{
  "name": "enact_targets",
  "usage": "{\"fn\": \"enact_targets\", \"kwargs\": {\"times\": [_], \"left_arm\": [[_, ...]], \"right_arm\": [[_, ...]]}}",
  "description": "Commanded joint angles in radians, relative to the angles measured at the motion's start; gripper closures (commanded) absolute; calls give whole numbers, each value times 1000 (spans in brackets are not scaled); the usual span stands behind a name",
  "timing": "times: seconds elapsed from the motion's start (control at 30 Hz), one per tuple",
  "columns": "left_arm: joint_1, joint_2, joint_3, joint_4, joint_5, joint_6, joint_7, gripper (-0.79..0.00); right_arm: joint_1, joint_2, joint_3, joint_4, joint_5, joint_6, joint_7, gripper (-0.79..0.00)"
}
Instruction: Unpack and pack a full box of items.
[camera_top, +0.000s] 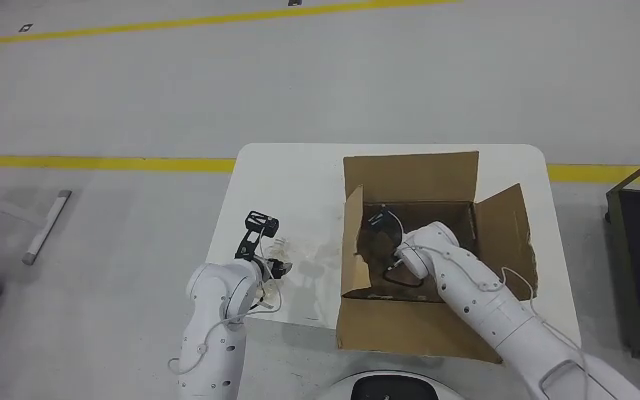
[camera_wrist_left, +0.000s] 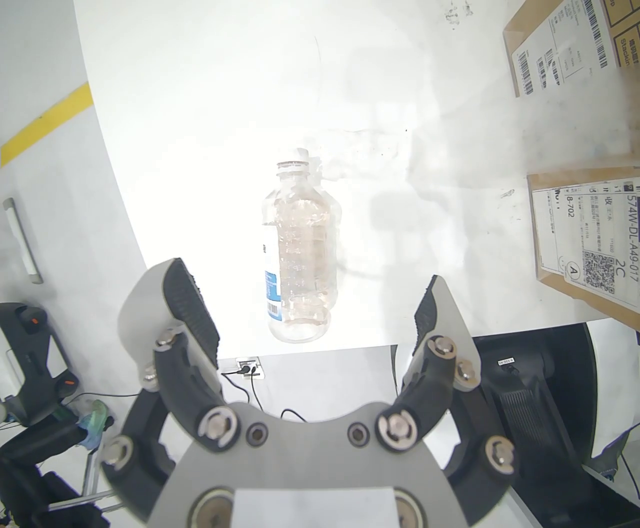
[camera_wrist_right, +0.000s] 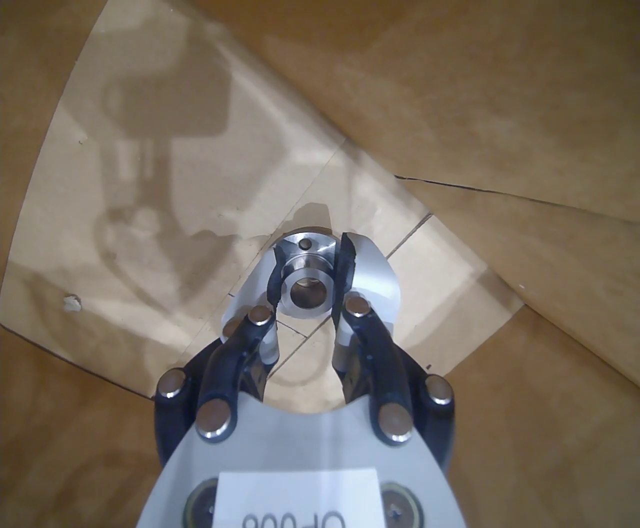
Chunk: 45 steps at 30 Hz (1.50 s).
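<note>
An open cardboard box (camera_top: 410, 180) stands on the right half of the white table (camera_top: 290, 180). My right gripper (camera_wrist_right: 309, 272) is down inside the box (camera_wrist_right: 150, 200), shut on a round metal flange part (camera_wrist_right: 306, 280) with a central bore, just above the box floor. A clear plastic bottle (camera_wrist_left: 299, 255) with a blue and white label lies on its side on the table near the front edge. My left gripper (camera_wrist_left: 310, 305) hovers above the bottle, open, its fingers wide to either side and not touching it. From above, the bottle (camera_top: 283, 243) lies by the left arm's wrist.
The box's side walls with printed labels (camera_wrist_left: 585, 235) stand to one side of the bottle. The box flaps (camera_top: 510, 240) are folded outward. The table's front edge (camera_wrist_left: 320, 350) runs right by the bottle's base. A dark cabinet (camera_top: 625, 250) stands off the table's right side.
</note>
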Motion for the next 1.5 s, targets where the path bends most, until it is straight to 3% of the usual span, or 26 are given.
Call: {"fn": "enact_targets", "kwargs": {"times": [0.0, 0.37, 0.53, 0.67, 0.83, 1.33, 1.47], "left_arm": [[0, 0, 0, 0, 0, 0, 0, -785], [0, 0, 0, 0, 0, 0, 0, -785], [0, 0, 0, 0, 0, 0, 0, -785], [0, 0, 0, 0, 0, 0, 0, -785], [0, 0, 0, 0, 0, 0, 0, -785], [0, 0, 0, 0, 0, 0, 0, -785], [0, 0, 0, 0, 0, 0, 0, -785]], "right_arm": [[-6, 2, 6, -20, -6, 0, 5, 0], [-113, 36, 113, -256, -32, -26, 36, 0], [-230, 66, 207, -507, -61, -59, 43, 0], [-366, 95, 324, -745, -114, -106, -33, 0], [-516, 116, 424, -943, -175, -149, -107, 0], [-557, 119, 432, -975, -195, -139, -172, 0], [-558, 123, 489, -1042, -188, -127, -174, 0]]}}
